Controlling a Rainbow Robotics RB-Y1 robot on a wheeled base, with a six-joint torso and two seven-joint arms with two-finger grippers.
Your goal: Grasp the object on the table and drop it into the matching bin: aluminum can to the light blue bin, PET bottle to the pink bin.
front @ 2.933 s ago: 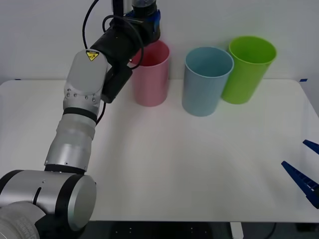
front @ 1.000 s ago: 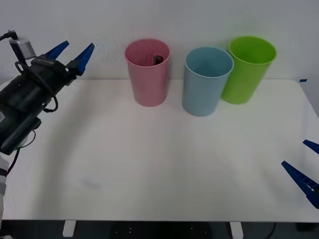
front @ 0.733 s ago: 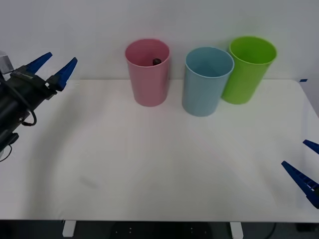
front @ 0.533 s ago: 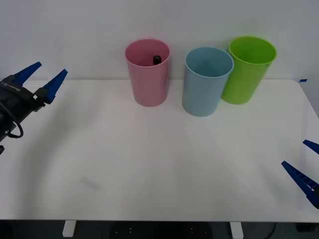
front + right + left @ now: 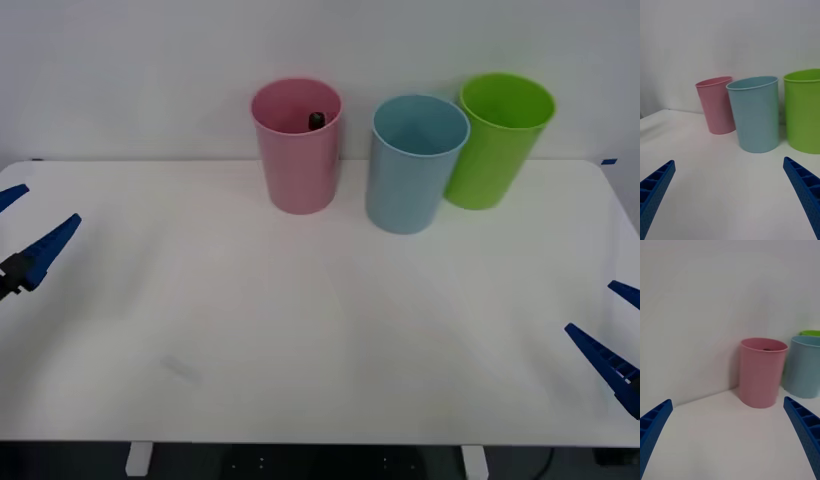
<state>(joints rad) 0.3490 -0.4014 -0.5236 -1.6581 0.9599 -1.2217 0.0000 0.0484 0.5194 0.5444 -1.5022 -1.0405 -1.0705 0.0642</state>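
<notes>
Resting inside the pink bin (image 5: 296,150) near the table (image 5: 320,330) far edge, PET bottle (image 5: 316,120) black cap just visible, light blue bin (image 5: 415,165) beside it, left gripper (image 5: 22,235) at left edge and right gripper (image 5: 612,335) at right edge, both jaws spread wide and empty.

We see the left gripper (image 5: 18,238) at the far left edge of the front view, its blue ribbed fingers (image 5: 654,425) spread wide apart with nothing between them. The right gripper (image 5: 612,330) sits low at the far right edge, its fingers (image 5: 805,187) likewise spread and bare.
</notes>
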